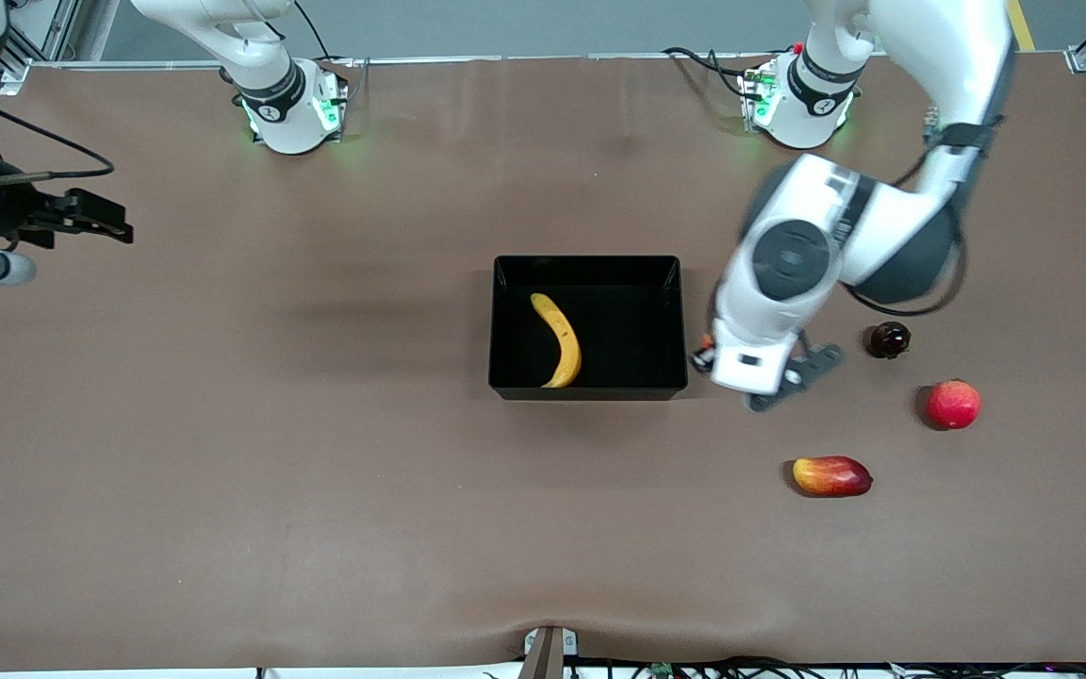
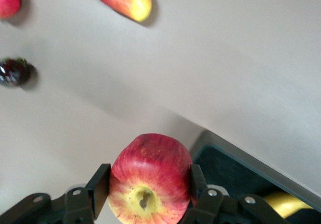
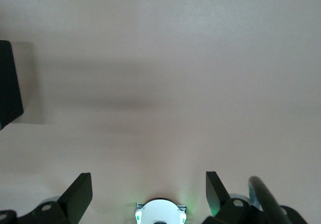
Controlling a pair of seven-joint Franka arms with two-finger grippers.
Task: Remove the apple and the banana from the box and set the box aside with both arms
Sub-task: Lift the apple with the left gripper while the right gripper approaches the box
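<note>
While the banana waits: small red streaked apple (image 2: 150, 179) clenched in left pincer (image 2: 148, 188), just beside black plastic box (image 1: 588, 325).
Right pincer (image 3: 149, 189): released, waiting over bare desk (image 1: 317, 490).
Next: set apple down; curved yellow banana (image 1: 559, 338) needs lifting.

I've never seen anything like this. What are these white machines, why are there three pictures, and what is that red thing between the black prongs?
Two robot arms stand at a brown table. One picture looks down from across the table; the other two come from cameras on each arm's wrist. The left gripper, over the table beside the black box, is shut on the apple. The banana lies in the box. On the table toward the left arm's end lie a mango, a round pink-red fruit and a small dark fruit. The right gripper waits open over bare table at the right arm's end.
</note>
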